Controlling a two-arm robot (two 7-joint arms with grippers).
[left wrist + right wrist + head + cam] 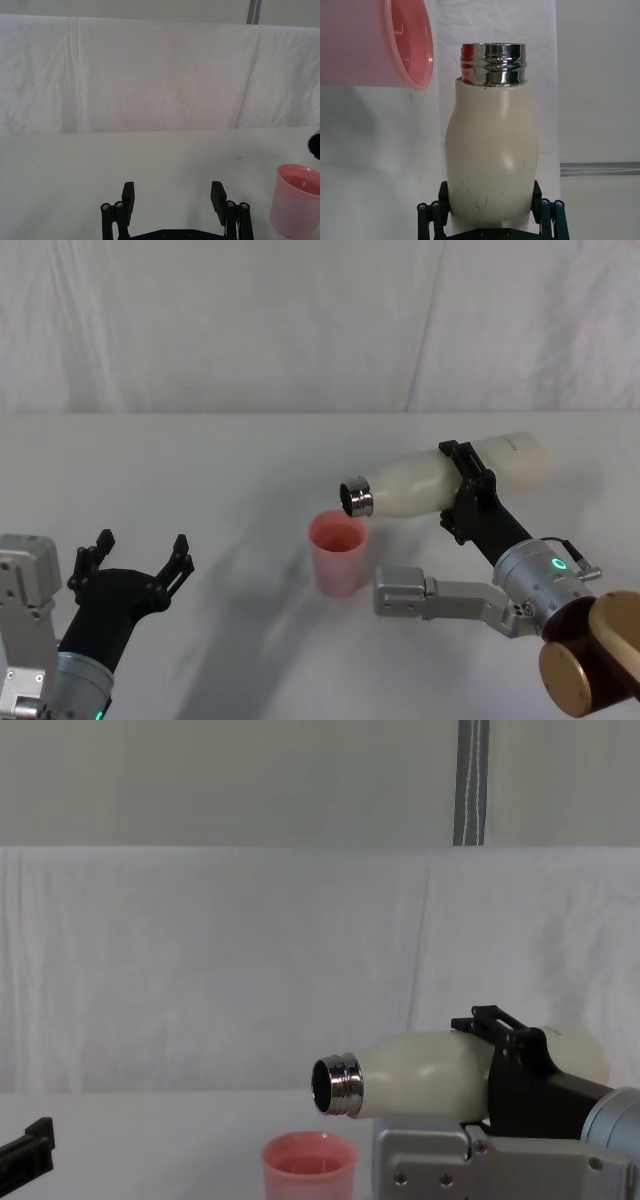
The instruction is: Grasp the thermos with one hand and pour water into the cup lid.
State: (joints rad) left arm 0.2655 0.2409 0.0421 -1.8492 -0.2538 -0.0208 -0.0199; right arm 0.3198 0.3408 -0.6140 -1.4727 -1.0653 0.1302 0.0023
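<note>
The right gripper's (468,490) black plastic fingers (440,197) are clenched on the body of the tall cream-white thermos with rounded shoulders and a shiny threaded steel neck (430,482), one finger on each side of its wider part, closer to the base than to the neck. The thermos is held off the table, tipped almost horizontal, its base toward the robot's right and its open neck toward the left, slightly lowered. In the chest view the thermos (425,1072) hangs above the level of the cup's rim, with the dark mouth facing left.

The small round pink plastic cup lid with a thin paler rim (337,552) stands upright on the white cloth-covered table (200,470), just below and a little left of the steel neck; the neck's lip is over the cup's right rim in the head view. Whether water is leaving the mouth I cannot tell.

The left gripper (135,558) is low at the robot's left, well apart from the cup, its black fingers (128,194) spread wide and released, holding nothing. From its wrist camera the cup lid (296,201) sits off to one side.

The table around the cup is bare, with open cloth toward the far edge, where a white drape (200,960) rises behind.
</note>
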